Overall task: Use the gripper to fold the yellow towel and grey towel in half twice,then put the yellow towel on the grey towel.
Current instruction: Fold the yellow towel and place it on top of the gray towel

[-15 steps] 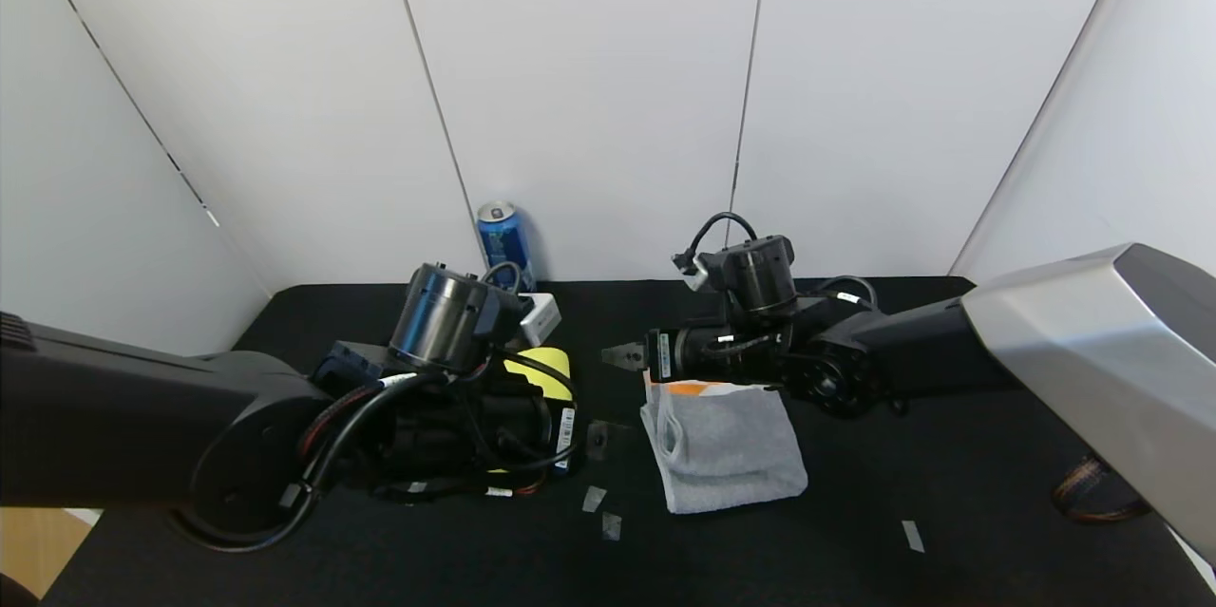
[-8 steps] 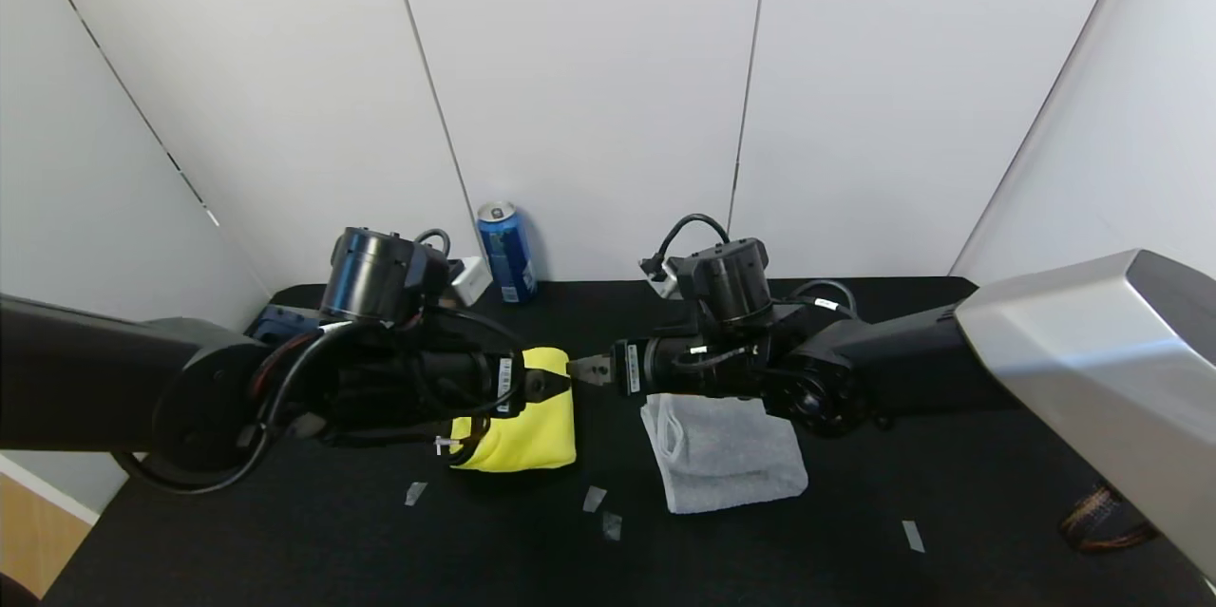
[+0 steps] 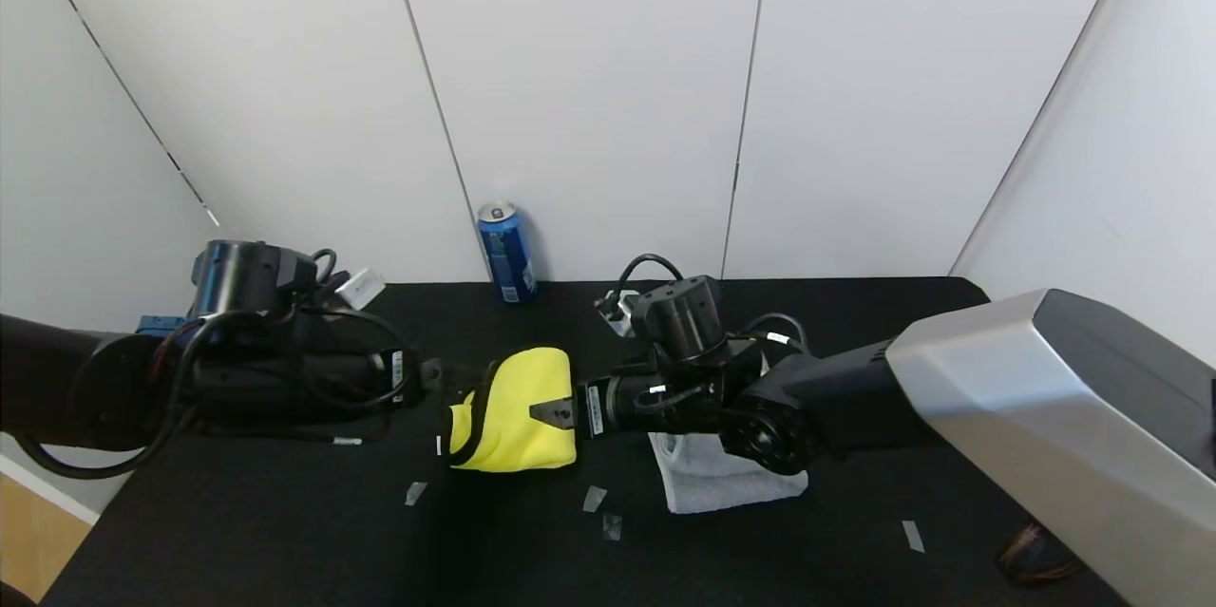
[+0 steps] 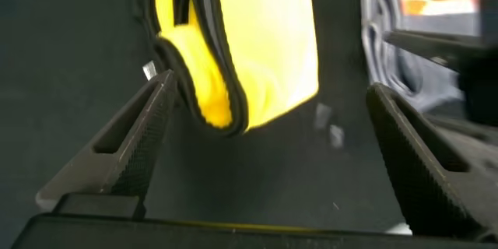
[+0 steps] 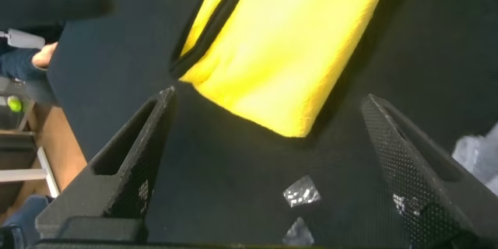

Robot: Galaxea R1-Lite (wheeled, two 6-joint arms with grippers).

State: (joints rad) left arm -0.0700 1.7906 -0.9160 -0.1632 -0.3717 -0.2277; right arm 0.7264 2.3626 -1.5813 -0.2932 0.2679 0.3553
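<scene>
Both arms are low over the black desk (image 3: 285, 531) right now, reaching in toward each other from either side of the yellow towel (image 3: 518, 412). That towel sits folded in a plump bundle near the middle of the desk, its black edging curling round the side that faces the left arm.

The left gripper (image 3: 439, 377) hangs just beside that edged side, jaws spread wide with nothing between them; in the left wrist view (image 4: 261, 136) the two dark fingers (image 4: 128, 144) stand well apart with the yellow bundle (image 4: 257, 54) beyond them.

The right gripper (image 3: 551, 413) comes in from the other side, its tip showing in front of the yellow cloth's near right corner. Its jaws are released too: the right wrist view (image 5: 268, 159) shows both fingers (image 5: 136, 159) splayed, with the yellow fold (image 5: 303, 54) lying past them on the desk, not pinched. Whether the tip actually touches the cloth, I can't tell.

The grey towel (image 3: 727, 479) lies folded on the desk just to the right of the yellow one, apart from it, half hidden under the right arm's wrist.

At the back, a blue can (image 3: 504, 251) stands upright against the white wall. A few small scraps of tape (image 3: 595, 498) dot the desk in front of the towels.
</scene>
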